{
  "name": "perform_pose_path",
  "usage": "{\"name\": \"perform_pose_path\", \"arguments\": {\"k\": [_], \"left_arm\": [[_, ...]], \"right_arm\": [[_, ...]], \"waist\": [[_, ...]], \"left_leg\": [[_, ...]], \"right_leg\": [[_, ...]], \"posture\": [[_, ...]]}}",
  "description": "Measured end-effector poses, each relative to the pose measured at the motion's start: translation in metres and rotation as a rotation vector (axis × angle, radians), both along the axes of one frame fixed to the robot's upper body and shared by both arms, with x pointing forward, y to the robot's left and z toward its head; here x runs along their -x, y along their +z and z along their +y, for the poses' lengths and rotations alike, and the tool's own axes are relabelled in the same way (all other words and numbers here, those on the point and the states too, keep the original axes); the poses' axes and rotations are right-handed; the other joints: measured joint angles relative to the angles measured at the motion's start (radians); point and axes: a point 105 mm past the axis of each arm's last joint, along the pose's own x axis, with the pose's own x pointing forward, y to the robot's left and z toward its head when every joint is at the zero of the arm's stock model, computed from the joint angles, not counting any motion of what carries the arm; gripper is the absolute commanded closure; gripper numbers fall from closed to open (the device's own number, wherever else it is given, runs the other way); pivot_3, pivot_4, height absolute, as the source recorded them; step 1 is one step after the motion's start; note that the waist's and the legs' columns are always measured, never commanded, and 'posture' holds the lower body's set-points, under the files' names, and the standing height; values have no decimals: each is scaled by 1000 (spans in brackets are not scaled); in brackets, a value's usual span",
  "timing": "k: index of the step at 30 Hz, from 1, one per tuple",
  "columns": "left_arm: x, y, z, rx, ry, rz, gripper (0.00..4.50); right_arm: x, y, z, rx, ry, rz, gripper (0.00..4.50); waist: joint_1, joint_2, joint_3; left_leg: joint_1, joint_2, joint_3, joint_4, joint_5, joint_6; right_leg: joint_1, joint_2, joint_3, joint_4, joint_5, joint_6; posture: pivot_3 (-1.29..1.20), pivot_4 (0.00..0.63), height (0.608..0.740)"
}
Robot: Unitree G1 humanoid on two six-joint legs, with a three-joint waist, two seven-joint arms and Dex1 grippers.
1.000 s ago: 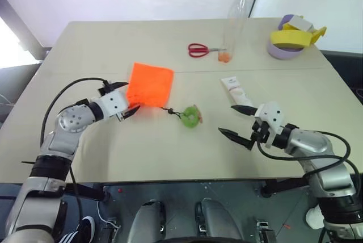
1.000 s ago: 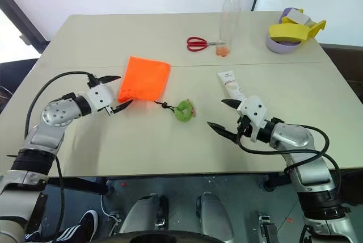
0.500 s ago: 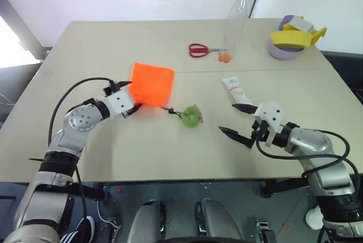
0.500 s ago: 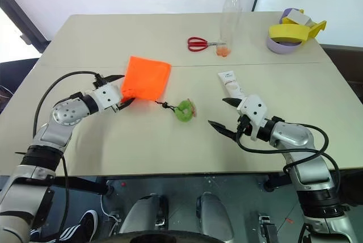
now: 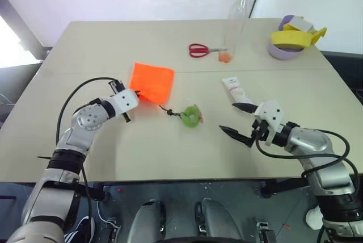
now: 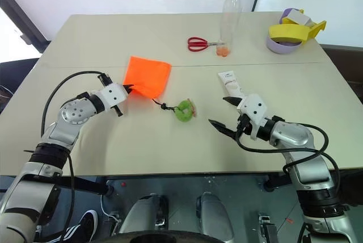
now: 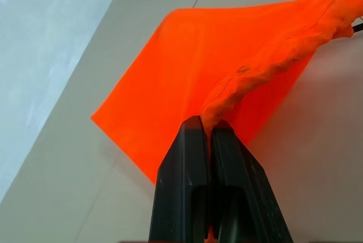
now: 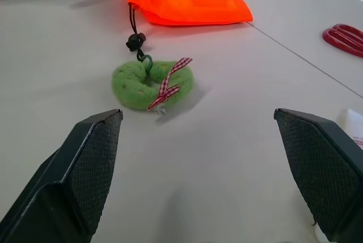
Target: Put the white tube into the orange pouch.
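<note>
Beige bench (image 5: 170, 158) fills my head camera, its pale top carrying everything I count: one orange pouch (image 5: 153, 83), one white tube (image 5: 236, 88), one green ring toggle (image 5: 191, 116), one pair of red scissors (image 5: 199, 50), one clear bottle (image 5: 235, 22) with a blue cap, and one stack of tape rolls (image 5: 292, 40) at about 1 o'clock.

My left gripper (image 5: 134, 91) has its two black fingers (image 7: 195, 180) pressed together on the near corner hem of the orange pouch; on the wrist camera I see the bunched orange edge pinched between them and that corner raised off the bench. A dark cord runs from the pouch toward 4 o'clock to the green ring toggle, which lies flat with a small checked ribbon on it.

My right gripper (image 5: 237, 121) stands wide open, fingers well apart, holding nothing and hovering well above the bench. From it, the white tube lies near, at about 12 o'clock, flat and untouched. The orange pouch sits well apart from that gripper at about 10 o'clock, with the toggle between them.
</note>
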Motion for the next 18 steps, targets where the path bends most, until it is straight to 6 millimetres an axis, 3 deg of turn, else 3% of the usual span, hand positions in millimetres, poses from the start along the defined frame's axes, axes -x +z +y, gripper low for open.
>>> {"name": "perform_pose_path", "arguments": {"k": [9, 18], "left_arm": [[34, 12, -32, 122, -175, 73, 4461], [62, 6, -36, 157, -185, 165, 4461]], "right_arm": [[-3, 0, -3, 17, -12, -23, 0], [-7, 1, -5, 21, -17, -41, 0]], "waist": [[-2, 0, 0], [-2, 0, 0]], "left_leg": [[0, 0, 0, 0, 0, 0], [1, 0, 0, 0, 0, 0]], "right_leg": [[0, 0, 1, 0, 0, 0], [1, 0, 1, 0, 0, 0]], "posture": [[0, 150, 740], [0, 150, 740]]}}
